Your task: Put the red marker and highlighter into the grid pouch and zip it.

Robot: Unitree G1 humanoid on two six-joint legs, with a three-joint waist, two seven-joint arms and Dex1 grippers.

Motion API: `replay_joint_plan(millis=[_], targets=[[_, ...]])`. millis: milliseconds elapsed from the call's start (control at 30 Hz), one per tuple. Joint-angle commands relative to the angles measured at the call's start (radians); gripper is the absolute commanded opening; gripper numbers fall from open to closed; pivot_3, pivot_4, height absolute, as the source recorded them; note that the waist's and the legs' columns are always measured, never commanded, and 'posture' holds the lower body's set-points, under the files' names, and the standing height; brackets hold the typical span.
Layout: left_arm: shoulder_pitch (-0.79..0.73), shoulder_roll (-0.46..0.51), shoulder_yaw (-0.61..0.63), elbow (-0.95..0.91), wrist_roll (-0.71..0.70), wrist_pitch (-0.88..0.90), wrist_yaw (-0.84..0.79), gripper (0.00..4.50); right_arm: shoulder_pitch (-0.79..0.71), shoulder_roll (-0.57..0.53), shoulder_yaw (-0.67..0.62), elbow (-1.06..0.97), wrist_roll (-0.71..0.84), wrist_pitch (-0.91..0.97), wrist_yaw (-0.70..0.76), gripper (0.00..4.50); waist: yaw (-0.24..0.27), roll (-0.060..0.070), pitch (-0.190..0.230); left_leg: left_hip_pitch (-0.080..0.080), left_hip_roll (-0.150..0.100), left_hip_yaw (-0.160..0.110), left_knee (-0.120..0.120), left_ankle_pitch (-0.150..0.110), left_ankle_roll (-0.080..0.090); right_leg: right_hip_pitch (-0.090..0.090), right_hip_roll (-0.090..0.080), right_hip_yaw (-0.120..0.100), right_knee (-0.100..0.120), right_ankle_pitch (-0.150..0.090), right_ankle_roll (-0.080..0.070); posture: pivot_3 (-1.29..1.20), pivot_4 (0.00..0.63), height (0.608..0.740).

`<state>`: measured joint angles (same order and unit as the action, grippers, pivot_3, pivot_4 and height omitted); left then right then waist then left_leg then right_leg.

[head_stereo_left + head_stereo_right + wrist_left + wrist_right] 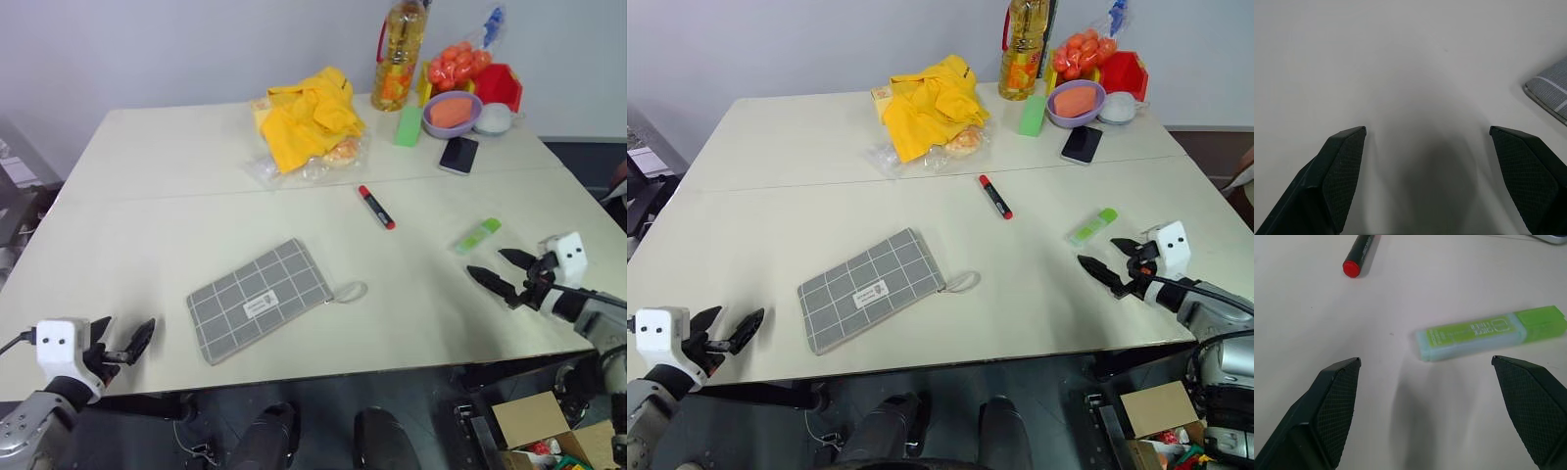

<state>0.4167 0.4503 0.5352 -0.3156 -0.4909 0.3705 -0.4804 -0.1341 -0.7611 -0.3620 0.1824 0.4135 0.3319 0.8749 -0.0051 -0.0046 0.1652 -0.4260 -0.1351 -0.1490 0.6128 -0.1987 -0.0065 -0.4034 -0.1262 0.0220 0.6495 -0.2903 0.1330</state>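
While both the left gripper (125, 345) and right gripper (502, 270) gape empty, the red marker (376, 207) and highlighter (477, 235) lie outside the grid pouch (261, 297); nothing looks done.

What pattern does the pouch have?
Grey with white grid lines; the pouch shows best in the left eye view.

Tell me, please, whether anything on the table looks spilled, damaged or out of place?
Nothing stands out. The grid pouch lies flat, and the red marker and highlighter lie apart on the table, intact.
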Motion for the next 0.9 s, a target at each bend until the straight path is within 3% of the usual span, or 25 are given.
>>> replay_joint_plan(millis=[33, 400, 567, 667, 867, 900], targets=[[-0.005, 0.000, 0.012, -0.029, -0.010, 0.003, 0.009, 4.33, -0.022, 0.003, -0.005, -0.006, 0.005, -0.021, -0.001, 4.49, 0.001, 0.000, 0.000, 0.000, 0.000, 0.000, 0.000, 0.000, 0.000, 0.000, 0.000, 0.000, 0.000, 0.000, 0.000, 0.00, 0.150, 0.740], [-0.043, -0.011, 0.005, -0.011, 0.013, -0.053, 0.006, 4.33, -0.055, 0.008, 0.027, -0.103, 0.064, 0.034, 0.057, 4.49, 0.001, 0.000, 0.000, 0.000, 0.000, 0.001, 0.000, 0.000, 0.000, 0.000, 0.000, 0.001, 0.000, 0.000, 0.000, 0.00, 0.150, 0.740], [-0.080, -0.036, -0.010, -0.009, 0.022, -0.108, 0.012, 4.33, -0.138, 0.078, 0.130, -0.242, 0.105, 0.087, 0.049, 4.49, -0.006, 0.000, 0.000, 0.000, 0.002, 0.001, 0.000, 0.000, 0.000, 0.000, 0.001, 0.001, 0.000, 0.000, -0.001, 0.00, 0.150, 0.740], [-0.087, -0.054, -0.035, -0.009, 0.041, -0.142, 0.004, 4.50, -0.195, 0.146, 0.215, -0.271, 0.090, 0.092, 0.032, 3.61, -0.005, -0.001, 0.000, 0.000, 0.004, 0.003, 0.000, 0.000, 0.000, -0.001, 0.003, 0.001, 0.000, 0.001, -0.001, 0.00, 0.150, 0.740], [-0.046, -0.054, -0.066, -0.016, 0.068, -0.177, -0.023, 4.50, -0.291, 0.270, 0.398, -0.283, 0.012, 0.143, -0.047, 0.37, -0.004, -0.001, 0.000, 0.000, 0.004, 0.003, 0.000, -0.002, 0.000, -0.002, 0.004, 0.002, -0.001, 0.002, 0.002, 0.00, 0.150, 0.740], [-0.043, -0.051, -0.067, -0.015, 0.070, -0.181, -0.028, 4.50, -0.298, 0.281, 0.417, -0.273, -0.011, 0.133, -0.061, 0.02, -0.001, -0.001, 0.000, 0.000, 0.004, 0.003, 0.000, -0.002, 0.000, -0.002, 0.004, 0.002, -0.001, 0.003, 0.002, 0.00, 0.150, 0.740]])
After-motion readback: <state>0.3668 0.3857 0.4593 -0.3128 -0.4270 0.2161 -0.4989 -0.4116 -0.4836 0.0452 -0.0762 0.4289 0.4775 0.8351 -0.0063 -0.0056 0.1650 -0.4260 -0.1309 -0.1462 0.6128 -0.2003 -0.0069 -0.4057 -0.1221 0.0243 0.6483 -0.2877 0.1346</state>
